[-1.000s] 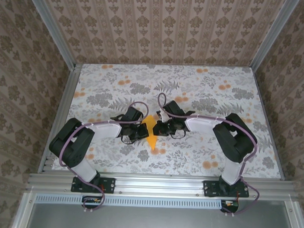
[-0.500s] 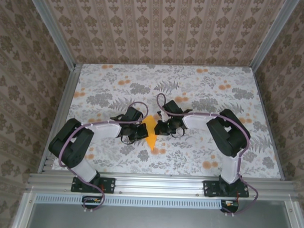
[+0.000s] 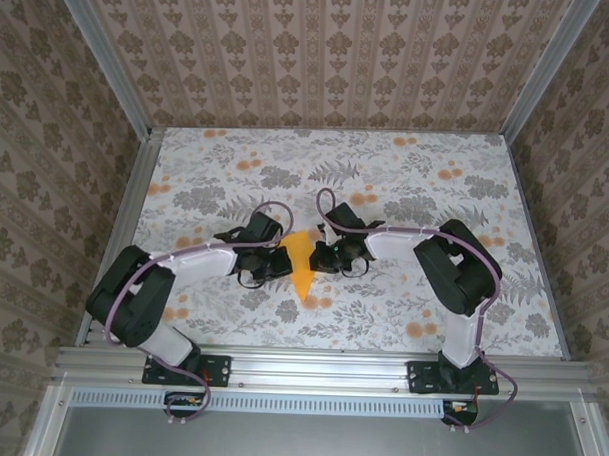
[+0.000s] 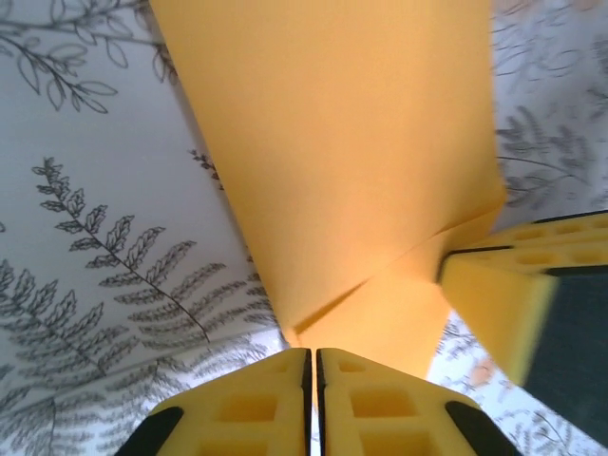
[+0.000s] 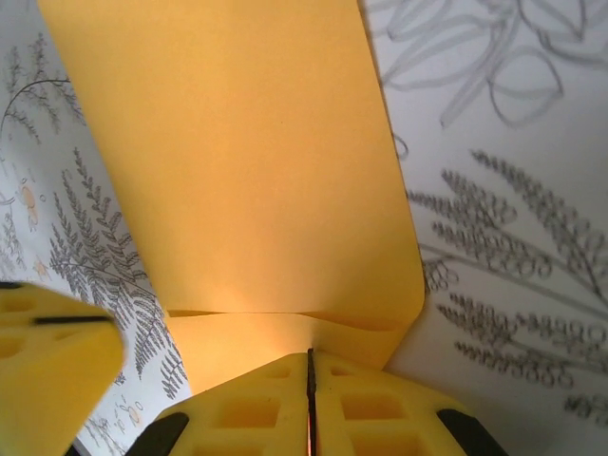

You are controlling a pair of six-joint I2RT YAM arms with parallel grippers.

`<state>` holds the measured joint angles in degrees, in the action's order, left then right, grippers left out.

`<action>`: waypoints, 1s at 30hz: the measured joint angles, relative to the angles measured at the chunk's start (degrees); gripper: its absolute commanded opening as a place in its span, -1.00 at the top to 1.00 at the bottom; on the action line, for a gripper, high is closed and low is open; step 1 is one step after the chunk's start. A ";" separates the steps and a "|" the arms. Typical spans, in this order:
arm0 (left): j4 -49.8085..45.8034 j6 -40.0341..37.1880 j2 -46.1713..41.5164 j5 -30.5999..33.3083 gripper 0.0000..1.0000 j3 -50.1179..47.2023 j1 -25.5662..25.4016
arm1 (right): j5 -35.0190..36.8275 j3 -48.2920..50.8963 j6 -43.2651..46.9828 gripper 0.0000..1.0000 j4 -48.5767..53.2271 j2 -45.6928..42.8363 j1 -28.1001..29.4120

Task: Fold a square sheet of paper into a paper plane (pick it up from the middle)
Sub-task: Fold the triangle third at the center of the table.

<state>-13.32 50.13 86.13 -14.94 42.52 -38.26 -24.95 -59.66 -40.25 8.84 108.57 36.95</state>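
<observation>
The orange-yellow square sheet of paper (image 3: 302, 275) lies folded into a wedge, like a paper plane, pointing toward the near edge, at the middle of the floral table. My left gripper (image 3: 280, 261) meets it from the left and my right gripper (image 3: 323, 257) from the right. In the left wrist view the paper (image 4: 342, 142) shows a diagonal fold; the left gripper (image 4: 313, 351) has its jaws almost together on the paper's near edge, a hairline slit between them. In the right wrist view the right gripper (image 5: 310, 353) is shut on the folded edge of the paper (image 5: 237, 161).
The floral tablecloth (image 3: 406, 182) spreads around the paper, fenced by aluminium rails (image 3: 320, 364) and patterned walls. Each wrist view catches the other gripper's yellow finger: the right one (image 4: 508, 294) and the left one (image 5: 57, 347), both close to the paper.
The left arm's elbow has sunk toward the near left and the right arm's elbow has drawn in leftward. Both grippers stay at the paper, which has barely shifted.
</observation>
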 measured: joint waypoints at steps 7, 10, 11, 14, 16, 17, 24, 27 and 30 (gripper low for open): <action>1.22 1.68 -4.61 0.68 0.74 -1.88 -4.04 | 1.99 0.66 -8.46 0.80 -1.29 -0.66 2.21; 2.29 3.37 -4.46 0.68 0.79 -3.89 -6.40 | 2.01 0.94 -10.62 0.79 -2.12 -0.66 2.36; 2.58 3.98 -4.28 0.70 0.79 -4.39 -7.08 | 1.97 1.07 -11.13 0.79 -2.47 -0.66 2.38; 3.50 5.25 -3.26 0.70 0.83 -5.22 -8.20 | 1.77 1.44 -12.15 0.79 -3.43 -0.66 2.38; 3.82 5.77 -2.40 0.79 0.84 -5.40 -8.22 | 1.44 1.66 -12.46 0.77 -4.11 -0.66 2.38; 3.85 5.90 -1.95 0.87 0.85 -5.40 -8.22 | 1.22 1.79 -12.48 0.76 -4.46 -0.66 2.38; 3.56 6.47 -0.55 1.92 0.90 -5.40 -8.22 | -0.22 3.37 -10.23 0.72 -5.81 -2.49 1.60; 3.54 6.51 -0.55 2.16 0.90 -5.40 -8.22 | -0.52 4.04 -7.58 0.72 -5.79 -4.50 0.90; 3.50 6.71 -0.55 2.36 0.92 -5.40 -8.22 | -0.79 4.13 -4.87 0.73 -5.77 -5.51 0.70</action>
<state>-9.82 56.84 85.58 -12.58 37.12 -46.48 -25.74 -55.53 -45.12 3.07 103.07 37.65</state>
